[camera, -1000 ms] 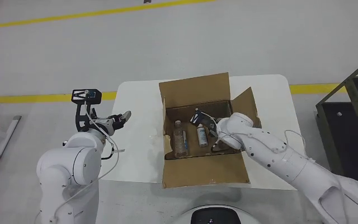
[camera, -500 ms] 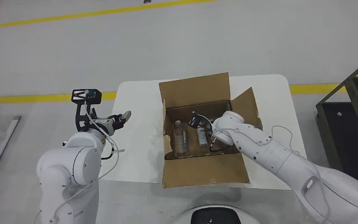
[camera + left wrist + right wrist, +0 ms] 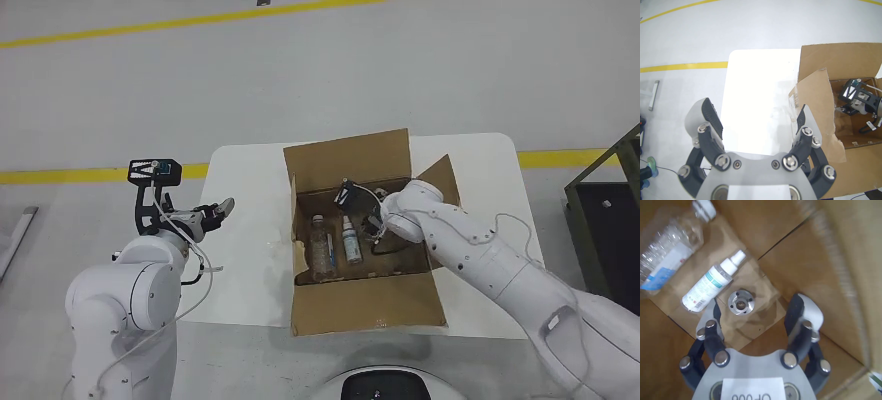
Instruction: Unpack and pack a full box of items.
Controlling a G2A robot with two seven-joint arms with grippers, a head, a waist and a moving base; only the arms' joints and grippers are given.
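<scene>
White table (image 3: 250, 190) bears the box (image 3: 350, 165); inside, right gripper (image 3: 756, 302) gapes wide over a metal flange (image 3: 741, 302).

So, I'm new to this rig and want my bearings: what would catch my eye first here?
The open cardboard box on the white table, with the right gripper down inside it, open, poised over a round metal flange on the box floor. Beside the flange lie a white spray bottle and a clear plastic bottle. The left gripper hangs open over the table, outside the box.
</scene>
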